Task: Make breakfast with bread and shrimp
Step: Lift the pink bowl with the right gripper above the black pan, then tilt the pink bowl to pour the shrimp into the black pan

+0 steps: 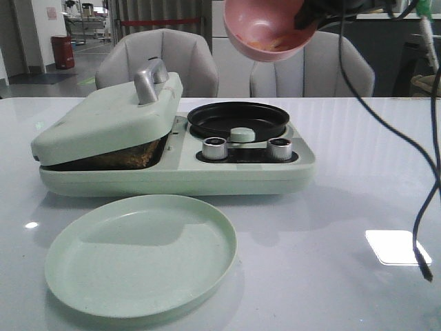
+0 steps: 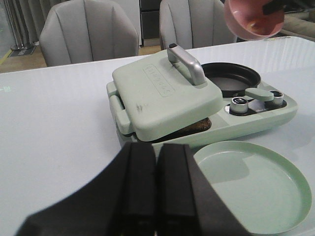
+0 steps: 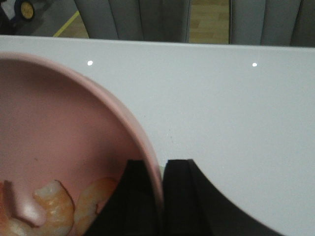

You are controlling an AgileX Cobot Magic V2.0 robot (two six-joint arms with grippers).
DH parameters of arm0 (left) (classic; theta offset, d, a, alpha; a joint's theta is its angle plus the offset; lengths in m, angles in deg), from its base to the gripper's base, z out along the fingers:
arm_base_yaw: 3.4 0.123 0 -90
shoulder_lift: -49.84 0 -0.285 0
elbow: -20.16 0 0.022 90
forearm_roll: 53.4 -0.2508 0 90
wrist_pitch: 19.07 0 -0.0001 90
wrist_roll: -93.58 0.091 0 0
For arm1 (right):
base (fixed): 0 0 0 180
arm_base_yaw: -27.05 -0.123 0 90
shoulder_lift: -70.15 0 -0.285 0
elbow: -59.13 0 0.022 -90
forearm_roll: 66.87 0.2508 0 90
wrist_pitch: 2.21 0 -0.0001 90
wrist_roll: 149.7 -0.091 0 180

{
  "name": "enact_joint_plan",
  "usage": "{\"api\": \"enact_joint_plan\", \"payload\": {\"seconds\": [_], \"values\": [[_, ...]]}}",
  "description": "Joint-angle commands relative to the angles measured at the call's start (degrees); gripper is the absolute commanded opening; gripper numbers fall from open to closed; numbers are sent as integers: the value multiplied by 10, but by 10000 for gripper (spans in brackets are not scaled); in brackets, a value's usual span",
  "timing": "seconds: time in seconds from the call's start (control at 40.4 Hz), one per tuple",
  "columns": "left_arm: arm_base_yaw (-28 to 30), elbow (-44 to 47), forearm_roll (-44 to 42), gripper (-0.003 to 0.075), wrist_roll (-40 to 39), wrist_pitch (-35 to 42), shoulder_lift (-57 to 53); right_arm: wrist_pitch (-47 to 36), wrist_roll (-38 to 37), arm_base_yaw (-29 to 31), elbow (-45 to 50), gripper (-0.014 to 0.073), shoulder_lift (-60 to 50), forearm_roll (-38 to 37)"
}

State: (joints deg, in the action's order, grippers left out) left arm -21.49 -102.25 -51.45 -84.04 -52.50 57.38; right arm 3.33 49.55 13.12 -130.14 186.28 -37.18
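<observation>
White table, grey chairs behind. Right gripper (image 3: 162, 196) pinched on pink bowl (image 1: 269, 31) rim, tilting shrimp (image 3: 54, 206) toward pan (image 1: 238, 118). Bread (image 1: 127, 157) pressed under lid (image 1: 110, 114). Left gripper (image 2: 156, 191) closed, empty, near plate (image 1: 141, 254).

Right hand (image 3: 162, 196) raised high, pinched closed; left hand (image 2: 156, 187) closed, also high.

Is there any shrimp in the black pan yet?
No, the black pan sits bare, and the shrimp is in the pink bowl that the right gripper holds above it.
</observation>
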Motion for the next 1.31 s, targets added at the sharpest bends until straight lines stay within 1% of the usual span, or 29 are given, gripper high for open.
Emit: {"api": "enact_joint_plan", "payload": {"seconds": [0.0, 0.124, 0.173, 0.297, 0.396, 0.52, 0.594, 0.718, 0.941, 1.04, 1.139, 1.287], "values": [[1, -13, 6, 99, -4, 49, 7, -126, 8, -18, -23, -31, -5, 7], [1, -13, 6, 99, -4, 49, 7, -217, 8, -40, -20, -31, 31, -16], [1, -13, 6, 99, -4, 49, 7, -271, 7, -49, -14, -31, 43, -36], [1, -13, 6, 99, -4, 49, 7, -443, 7, -67, 25, -31, 65, -88], [1, -13, 6, 99, -4, 49, 7, -573, 3, -68, 61, -31, 80, -133], [1, -13, 6, 99, -4, 49, 7, -694, 3, -68, 90, -31, 104, -194], [1, -13, 6, 99, -4, 49, 7, -733, 19, -68, 92, -31, 118, -233], [1, -13, 6, 99, -4, 49, 7, -771, 112, -68, 92, -31, 128, -283], [1, -13, 6, 99, -4, 49, 7, -798, 292, -67, 92, -31, 129, -291], [1, -13, 6, 99, -4, 49, 7, -798, 363, -67, 92, -31, 129, -297], [1, -13, 6, 99, -4, 49, 7, -798, 397, -67, 92, -31, 129, -300], [1, -13, 6, 99, -4, 49, 7, -794, 380, -67, 91, -31, 129, -288]]}}
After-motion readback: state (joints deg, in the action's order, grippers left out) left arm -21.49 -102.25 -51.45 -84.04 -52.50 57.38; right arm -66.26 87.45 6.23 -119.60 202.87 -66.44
